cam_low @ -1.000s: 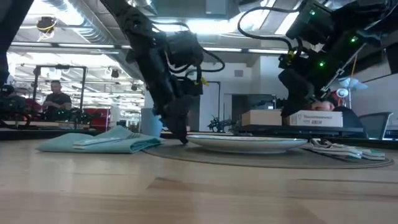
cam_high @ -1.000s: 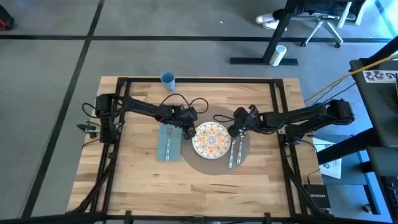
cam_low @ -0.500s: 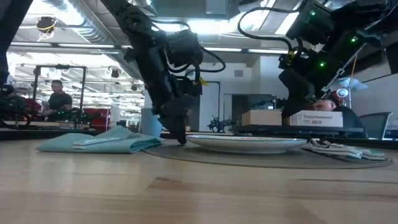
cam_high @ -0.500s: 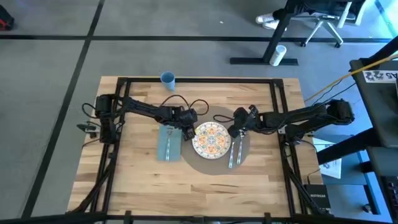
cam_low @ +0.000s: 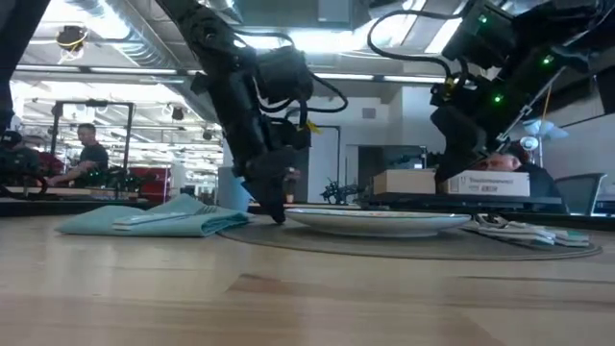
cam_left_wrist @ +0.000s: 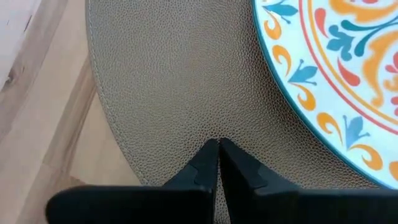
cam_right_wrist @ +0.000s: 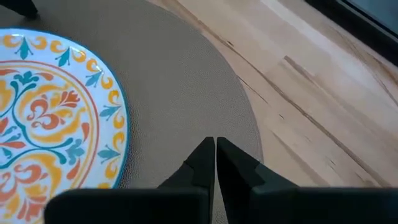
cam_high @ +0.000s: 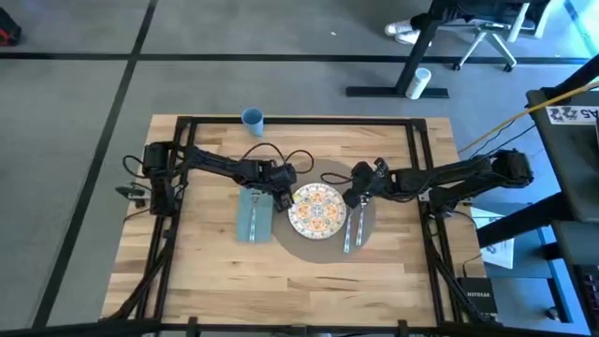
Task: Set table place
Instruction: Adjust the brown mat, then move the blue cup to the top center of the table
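Round grey-brown placemat (cam_high: 323, 234) lying flat near the middle of the light-wood table (cam_high: 206, 271), carrying a patterned plate (cam_high: 318, 209) whose teal rim leaves a bare band of mat on all sides. Left tool (cam_left_wrist: 218, 144), fingers pressed together with no gap, tips resting on the mat's bare band; the plate rim lies just beyond the tips to one side and the mat's edge just to the other. In the low view this tool (cam_low: 279, 213) reaches down to the mat surface beside the plate. Right tool (cam_right_wrist: 215, 142), fingers likewise together, tips over the bare band on the opposite side of the plate, with the mat's edge and the planks just past it. Cutlery (cam_high: 352, 229) lies on the mat close under the right tool; a teal napkin (cam_high: 255, 213) with cutlery on it lies on the table just outward of the left tool. A blue cup (cam_high: 252, 117) stands at the table's far edge, well apart from both tools.
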